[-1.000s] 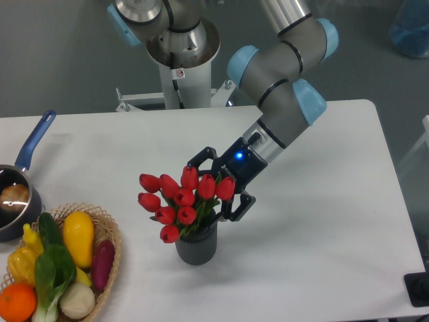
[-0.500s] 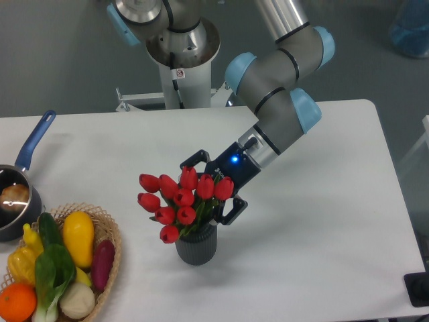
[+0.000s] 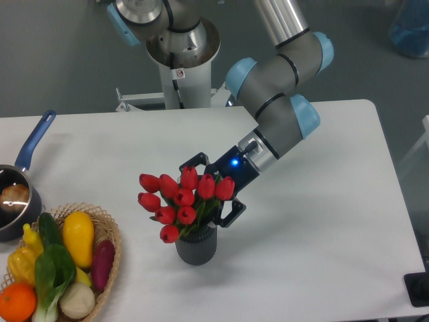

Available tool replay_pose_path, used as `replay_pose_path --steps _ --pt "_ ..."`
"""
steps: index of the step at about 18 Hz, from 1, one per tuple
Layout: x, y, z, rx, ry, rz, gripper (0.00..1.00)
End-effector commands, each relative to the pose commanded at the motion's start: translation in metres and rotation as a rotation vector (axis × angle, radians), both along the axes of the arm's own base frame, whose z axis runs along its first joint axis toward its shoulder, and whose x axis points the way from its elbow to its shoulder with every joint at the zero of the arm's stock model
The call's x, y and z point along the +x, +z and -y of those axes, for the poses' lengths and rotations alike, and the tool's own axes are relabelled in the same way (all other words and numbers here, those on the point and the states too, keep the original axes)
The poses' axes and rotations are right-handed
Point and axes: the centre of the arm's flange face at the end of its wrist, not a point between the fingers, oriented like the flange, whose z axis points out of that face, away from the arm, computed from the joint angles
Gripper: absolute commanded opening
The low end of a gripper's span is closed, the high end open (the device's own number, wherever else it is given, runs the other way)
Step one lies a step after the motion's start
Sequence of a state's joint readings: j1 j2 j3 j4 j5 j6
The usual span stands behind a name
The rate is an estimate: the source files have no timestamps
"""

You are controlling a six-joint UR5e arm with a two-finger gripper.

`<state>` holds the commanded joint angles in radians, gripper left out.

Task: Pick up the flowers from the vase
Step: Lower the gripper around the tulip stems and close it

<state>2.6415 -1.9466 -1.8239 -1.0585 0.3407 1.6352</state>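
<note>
The grey-and-blue jointed arm (image 3: 281, 100) has slid left over the last second, carrying its black two-finger gripper (image 3: 207, 192) in behind the blooms, and since half a second ago it has barely budged. Now the white table (image 3: 322, 221) holds everything: at the left edge a woven wicker basket of vegetables (image 3: 107, 231), above it a dark pot with a blue handle (image 3: 30, 151). Centre stage, the bunch of red tulips with green leaves (image 3: 181, 201) stands in the small dark grey ribbed vase (image 3: 196, 247), not yet lifted. The jaws stand apart, one finger above the bunch, one at its right side, straddling the heads. This looks like the approach-to-grasp step. Next, I'd judge, the fingers must close on the stems, gently, then pull straight up so the vase stays put.
</note>
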Motion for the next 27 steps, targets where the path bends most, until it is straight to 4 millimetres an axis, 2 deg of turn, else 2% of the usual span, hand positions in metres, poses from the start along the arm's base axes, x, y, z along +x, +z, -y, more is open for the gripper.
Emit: replay_pose_path --steps 10,13,22,27 --pt "0.002 -0.010 0.003 0.052 -0.011 -0.013 0.99" --pt "0.003 -0.011 0.001 0.051 -0.014 -0.012 0.92" --pt "0.000 -0.009 0.002 0.054 -0.011 -0.017 0.81" --pt "0.000 -0.009 0.002 0.054 -0.012 -0.019 0.70"
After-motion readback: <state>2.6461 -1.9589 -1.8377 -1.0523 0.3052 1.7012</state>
